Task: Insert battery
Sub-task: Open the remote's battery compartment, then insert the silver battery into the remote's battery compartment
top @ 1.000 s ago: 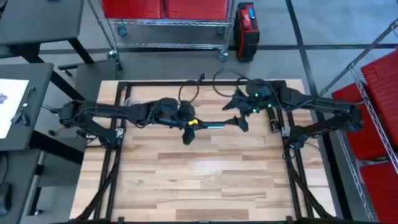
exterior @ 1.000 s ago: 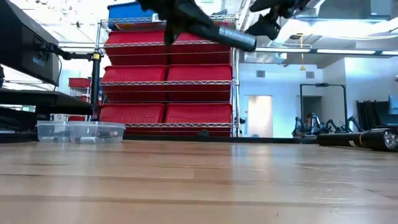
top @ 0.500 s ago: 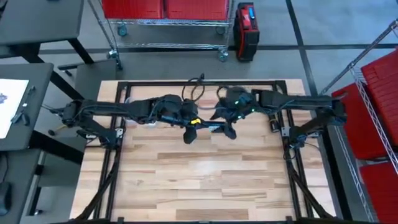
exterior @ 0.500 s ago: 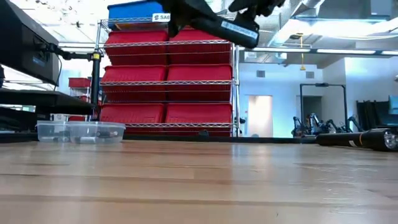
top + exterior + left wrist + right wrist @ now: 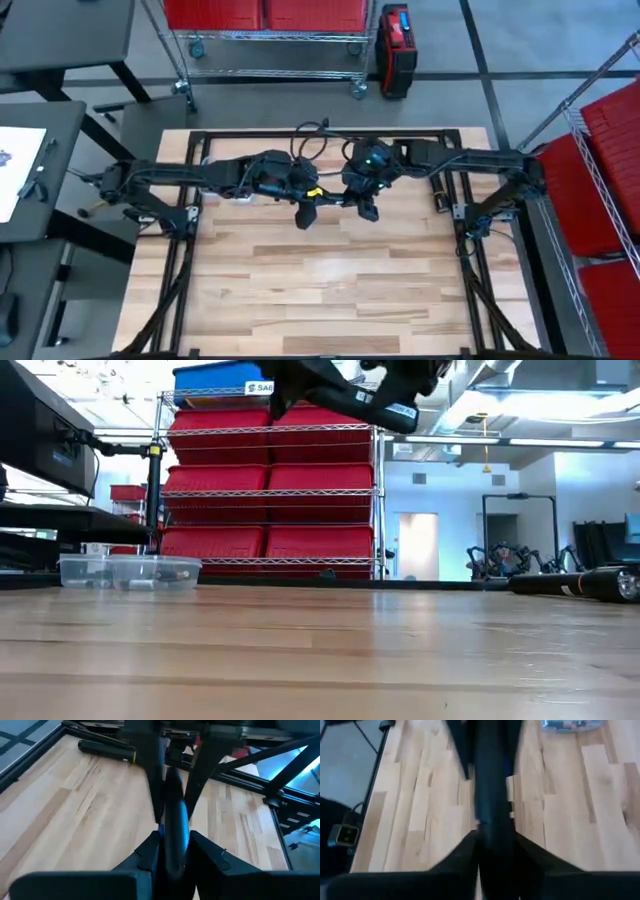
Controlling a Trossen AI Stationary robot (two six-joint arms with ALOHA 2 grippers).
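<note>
A dark flashlight tube (image 5: 335, 200) hangs high above the table's far middle. In the low view the tube (image 5: 372, 406) slants a little. My left gripper (image 5: 306, 205) is shut on its left end, near a yellow mark. My right gripper (image 5: 363, 203) is shut on its right end, close beside the left one. In each wrist view the tube runs straight out between that arm's own fingers. The battery is out of view. My left gripper pinches the tube's left end (image 5: 174, 851) between its two fingers (image 5: 148, 854), which lie one on either side of the round wall. The tube is lifted clear of the table and points away toward the other arm. My right gripper pinches the tube's right end (image 5: 492, 827) between its two fingers (image 5: 464, 851), one on each side. The fingers come from the table's right side, along the tube. The tube hangs clear of the table.
A second dark flashlight (image 5: 440, 195) with a yellow band lies by the table's right rail, also seen as (image 5: 580, 582). A clear plastic container (image 5: 130, 571) stands at the far left. The near half of the wooden table (image 5: 330, 300) is bare.
My right gripper has gone toward the table's left edge, up to the tube's right end beside my left gripper, and has shut on it. The tube has stayed lifted in my left gripper.
</note>
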